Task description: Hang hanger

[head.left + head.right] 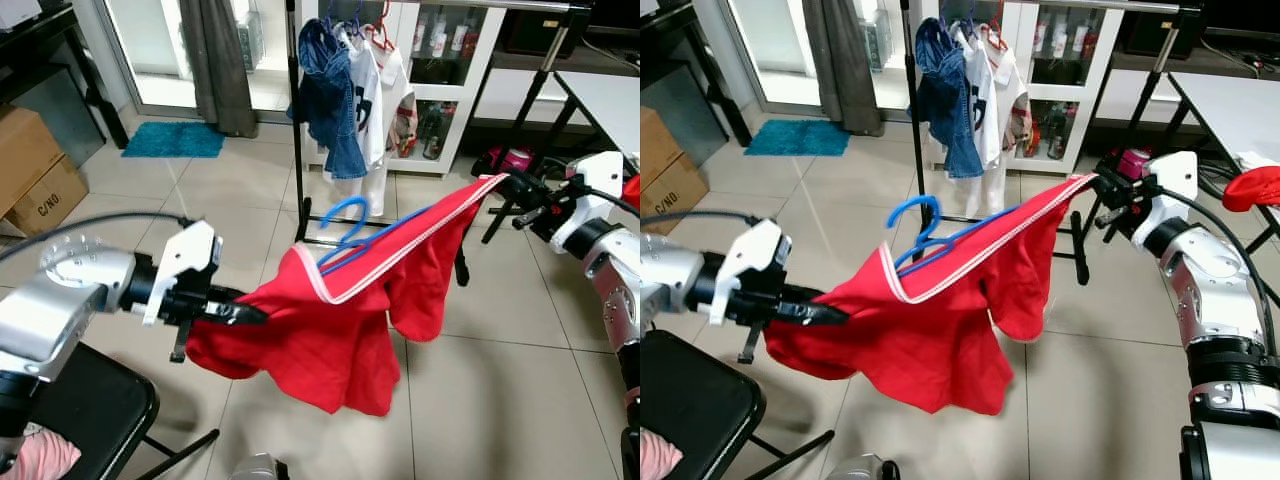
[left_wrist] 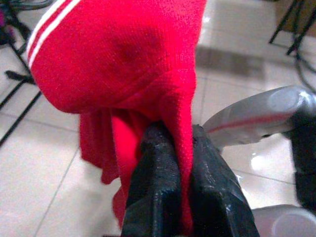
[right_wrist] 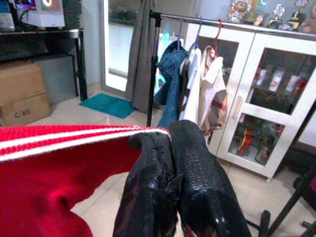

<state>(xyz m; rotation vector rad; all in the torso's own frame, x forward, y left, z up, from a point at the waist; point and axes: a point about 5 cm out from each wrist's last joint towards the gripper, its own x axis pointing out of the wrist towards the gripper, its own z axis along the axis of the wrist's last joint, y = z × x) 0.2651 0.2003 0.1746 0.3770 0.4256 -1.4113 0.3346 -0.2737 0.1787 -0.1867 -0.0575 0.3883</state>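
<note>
The blue hanger (image 1: 345, 225) sits inside the neck of a red shirt (image 1: 330, 320), so just its hook and the upper part of its shoulders stand clear above the white-striped collar; the rest is hidden under the cloth. The shirt is stretched in the air between the two arms, above the tiled floor (image 1: 500, 400), its body sagging in folds below the collar line. The left tool (image 1: 240, 315) is clamped on one end of the shirt; in the left wrist view its black fingers (image 2: 158, 187) press together with red fabric squeezed between them. The right tool (image 1: 505, 188) grips the other end by the striped edge, and in the right wrist view its fingers (image 3: 153, 182) close on the white-banded hem. Behind the shirt stands a clothes rack (image 1: 293, 110) carrying a denim garment (image 1: 328, 100) and a white shirt (image 1: 380, 100) on hangers; its top bar runs out of the frame. Beyond it are a glass-fronted cabinet (image 1: 450, 70), a grey curtain (image 1: 215, 60) and a teal mat (image 1: 172, 140). A cardboard box (image 1: 35, 170) lies to the left, a black chair (image 1: 90, 410) below the left arm, partly cut off
</note>
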